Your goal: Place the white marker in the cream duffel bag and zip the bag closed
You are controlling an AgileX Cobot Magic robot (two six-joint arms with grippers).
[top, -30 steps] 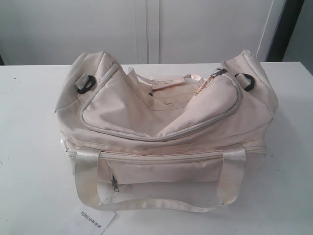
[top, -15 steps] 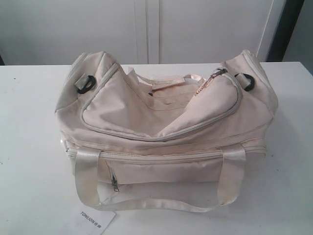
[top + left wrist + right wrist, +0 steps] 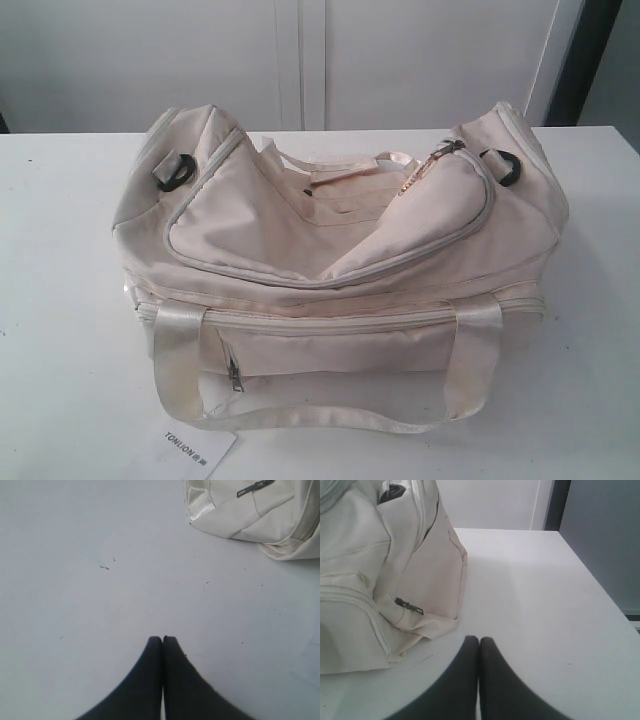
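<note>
Table (image 3: pixel 60 300) white, carries everything. Mid-frame on it sits the cream duffel bag (image 3: pixel 300 240), top flap sagging in; main zip looks run shut, pull (image 3: pixel 445 150) at upper right. Front strap handle (image 3: pixel 180 350) droops onto the table at lower centre. Paper hang tag (image 3: pixel 190 452) lies at the lower-left edge, just beside that handle. Tools: left gripper (image 3: pixel 162 639) clenched on nothing over bare table, bag corner well apart; right gripper (image 3: pixel 479 639) clenched too, empty, near the bag's end. 2 rings: black ring (image 3: pixel 177 170) upper left, 1 more (image 3: pixel 503 167) upper right.

cream duffel bag (image 3: pixel 300 230): matt cloth w/ glossy straps (image 3: pixel 180 350) | table (image 3: pixel 60 300): smooth, matt
</note>
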